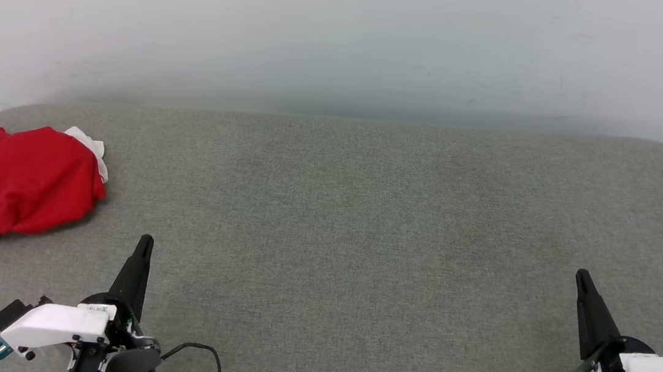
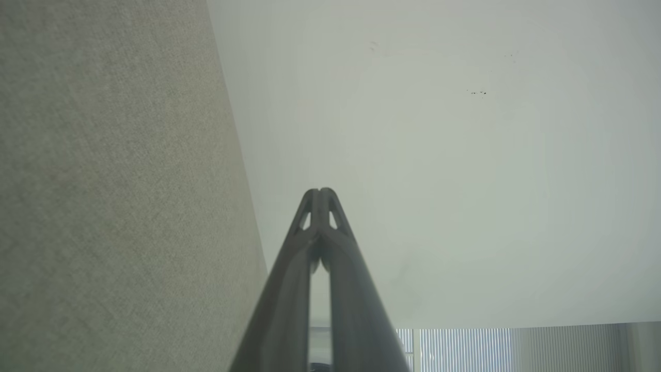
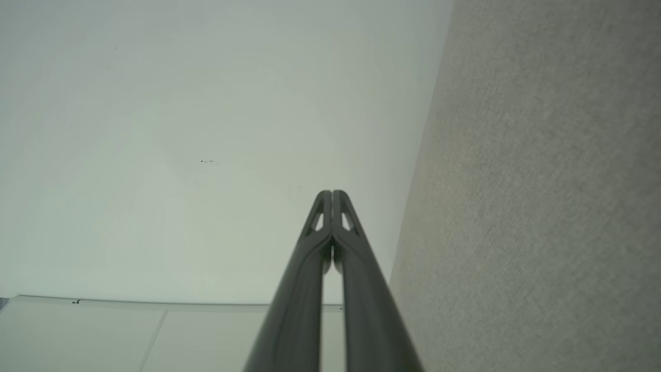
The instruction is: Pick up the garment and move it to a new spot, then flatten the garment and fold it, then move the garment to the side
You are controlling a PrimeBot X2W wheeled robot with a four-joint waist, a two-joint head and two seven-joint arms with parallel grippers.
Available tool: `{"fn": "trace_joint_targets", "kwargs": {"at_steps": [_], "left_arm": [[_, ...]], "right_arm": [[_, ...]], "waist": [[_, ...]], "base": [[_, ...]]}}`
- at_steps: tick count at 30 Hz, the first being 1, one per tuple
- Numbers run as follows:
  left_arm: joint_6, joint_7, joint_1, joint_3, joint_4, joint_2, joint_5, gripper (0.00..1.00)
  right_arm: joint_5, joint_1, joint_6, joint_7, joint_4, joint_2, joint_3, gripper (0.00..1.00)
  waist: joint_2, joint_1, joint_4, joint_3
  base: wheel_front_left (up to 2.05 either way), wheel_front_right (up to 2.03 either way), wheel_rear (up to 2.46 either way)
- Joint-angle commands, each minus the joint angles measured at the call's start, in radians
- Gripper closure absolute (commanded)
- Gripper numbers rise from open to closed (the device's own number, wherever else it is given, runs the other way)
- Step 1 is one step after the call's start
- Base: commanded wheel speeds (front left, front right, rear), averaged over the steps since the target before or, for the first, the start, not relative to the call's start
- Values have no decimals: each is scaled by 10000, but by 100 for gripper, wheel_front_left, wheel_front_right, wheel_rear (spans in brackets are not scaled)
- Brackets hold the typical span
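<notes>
The garment [image 1: 14, 186] lies crumpled in a red heap with a bit of white cloth at its top, at the far left of the grey padded surface [image 1: 353, 213]. My left gripper [image 1: 144, 243] is at the lower left, shut and empty, a short way to the right of and nearer than the heap. At the lower right my right gripper [image 1: 582, 279] is shut and empty too, far from the garment. In the left wrist view the left gripper [image 2: 320, 192] has its tips pressed together. The right gripper [image 3: 331, 194] stands the same way in the right wrist view.
A pale wall [image 1: 347, 33] rises behind the grey surface. A black cable [image 1: 203, 354] loops near my left wrist. The surface has rounded far corners and its left edge runs just beside the garment.
</notes>
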Motion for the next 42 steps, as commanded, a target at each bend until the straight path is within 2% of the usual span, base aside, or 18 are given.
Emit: {"fn": "trace_joint_targets", "kwargs": {"at_steps": [1,42], "left_arm": [[-37,20,-56,16,7,-9,16,100],[-37,17,-56,14,6,-9,14,100]], "right_arm": [[37,-105,-3,8,9,31,0,100],[37,-105,-3,8,9,31,0,100]], "waist": [[0,0,0,0],[0,0,0,0]], "base": [[0,0,0],[0,0,0]]}}
